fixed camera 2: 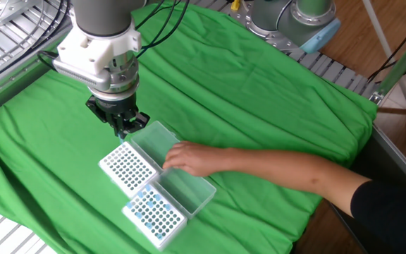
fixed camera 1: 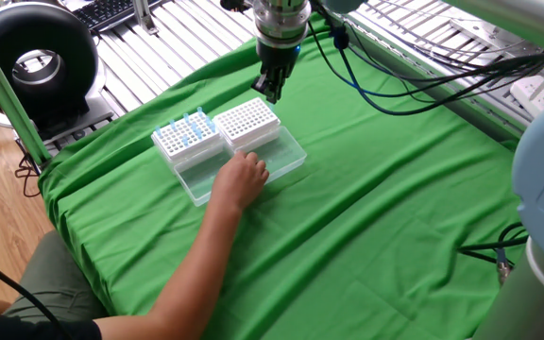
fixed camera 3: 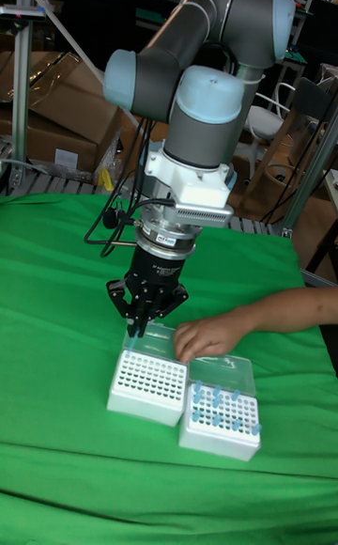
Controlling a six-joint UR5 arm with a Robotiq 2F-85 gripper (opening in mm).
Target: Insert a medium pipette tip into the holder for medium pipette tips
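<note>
On the green cloth [fixed camera 1: 376,198], furthest from the gripper [fixed camera 1: 272,93], is a second rack [fixed camera 1: 179,142] with a few blue tips standing upright in it. It sits down and to the left of the gripper, well apart from it. Next comes the holder [fixed camera 1: 246,123], a white block with its grid of holes facing straight up. It lies flat, end to end with the second rack and touching it or very nearly so. Its long axis runs along that shared line, from the second rack toward the spot under the gripper. Its clear lid [fixed camera 1: 288,156] is folded open flat on the cloth, on the long side that is nearer the gripper. A person's hand [fixed camera 1: 244,178] rests on the lids, nearer the person than the gripper is. The gripper hangs pointing straight down, just above the holder's end corner, the one away from the second rack. In the tall fixed view its tips are a little above the hole grid and do not touch it. The fingers slant in toward each other. They pinch a blue tip.
</note>
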